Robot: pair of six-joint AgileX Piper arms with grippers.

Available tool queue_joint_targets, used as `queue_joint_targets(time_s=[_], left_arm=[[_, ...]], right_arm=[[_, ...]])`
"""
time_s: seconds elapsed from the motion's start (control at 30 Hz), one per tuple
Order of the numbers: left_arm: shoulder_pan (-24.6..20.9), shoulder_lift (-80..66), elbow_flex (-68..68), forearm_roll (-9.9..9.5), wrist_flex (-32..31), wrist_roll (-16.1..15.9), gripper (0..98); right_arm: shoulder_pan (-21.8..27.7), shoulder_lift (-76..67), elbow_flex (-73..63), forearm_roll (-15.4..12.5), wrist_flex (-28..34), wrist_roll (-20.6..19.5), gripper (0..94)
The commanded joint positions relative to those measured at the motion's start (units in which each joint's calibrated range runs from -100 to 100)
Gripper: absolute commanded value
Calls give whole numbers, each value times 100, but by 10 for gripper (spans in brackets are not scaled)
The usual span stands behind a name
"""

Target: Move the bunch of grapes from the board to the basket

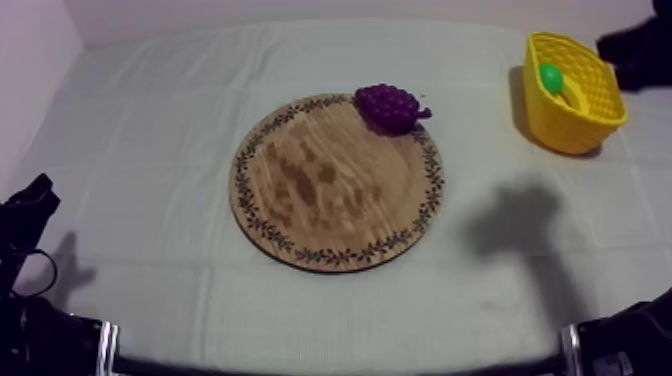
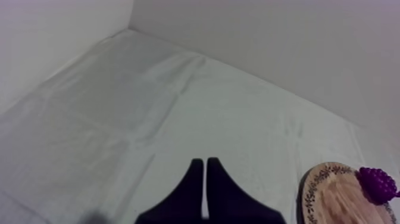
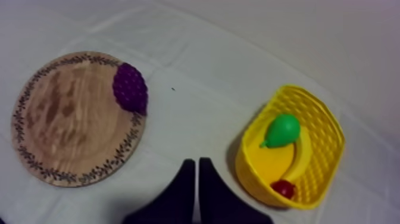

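The bunch of grapes sits on the upper right rim of the round wooden board at mid-frame in the top view. It is well apart from the yellow basket at the upper right, which holds a pear, a banana and a small red fruit. The left gripper has its fingers pressed together over bare cloth near the board, and the right gripper, likewise pressed together, hangs just right of the basket in the top view.

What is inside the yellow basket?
In the yellow basket: a pear, a banana and a small red fruit. The pear covers part of the banana; whatever lies beneath is hidden.
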Motion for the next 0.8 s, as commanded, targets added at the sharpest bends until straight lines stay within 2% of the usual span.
queue_joint_targets(time_s=[0.0, 0.2, 0.47, 0.77], left_arm=[[-1, 3, 4, 1, 3, 0, 0], [-1, 3, 4, 1, 3, 0, 0], [-1, 3, 4, 1, 3, 0, 0], [-1, 3, 4, 1, 3, 0, 0]], right_arm=[[-146, 1495, -1745, -84, 496, 101, 2], [-301, 2836, -2755, -406, 877, 441, 2], [-540, 4204, -3714, -519, 1175, 458, 3], [-722, 5463, -4405, -519, 1176, 371, 20]])
